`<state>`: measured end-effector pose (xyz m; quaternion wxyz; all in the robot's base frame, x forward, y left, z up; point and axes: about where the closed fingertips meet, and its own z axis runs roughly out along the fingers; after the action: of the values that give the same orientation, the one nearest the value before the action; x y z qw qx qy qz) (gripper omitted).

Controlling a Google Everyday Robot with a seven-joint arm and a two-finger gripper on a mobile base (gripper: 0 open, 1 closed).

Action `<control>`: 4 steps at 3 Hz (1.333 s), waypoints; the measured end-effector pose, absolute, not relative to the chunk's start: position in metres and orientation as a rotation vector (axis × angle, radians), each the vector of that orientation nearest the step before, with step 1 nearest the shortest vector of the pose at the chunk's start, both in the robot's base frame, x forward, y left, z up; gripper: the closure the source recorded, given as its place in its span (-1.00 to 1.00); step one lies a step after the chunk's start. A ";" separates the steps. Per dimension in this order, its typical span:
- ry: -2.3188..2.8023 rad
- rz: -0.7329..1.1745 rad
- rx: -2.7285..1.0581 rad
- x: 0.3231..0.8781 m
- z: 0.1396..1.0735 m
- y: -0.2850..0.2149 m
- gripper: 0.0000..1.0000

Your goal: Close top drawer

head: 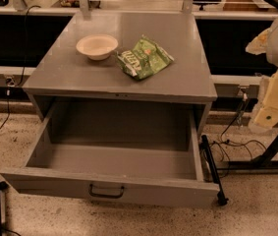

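Heads up: the drawer is pulled far out, empty, handle facing you. The gripper sits at the right edge, well apart from it and partly cut off; can't tell how open it is or whether it holds anything. Watch an off-centre push (drawer could rack and jam). The floor below the drawer is in frame.
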<state>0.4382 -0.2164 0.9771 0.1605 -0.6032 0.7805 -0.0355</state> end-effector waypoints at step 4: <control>2.139 0.048 -1.746 0.425 0.951 -0.171 -1.00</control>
<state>0.4253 -0.1715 0.9514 0.1889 -0.6208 0.7607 0.0170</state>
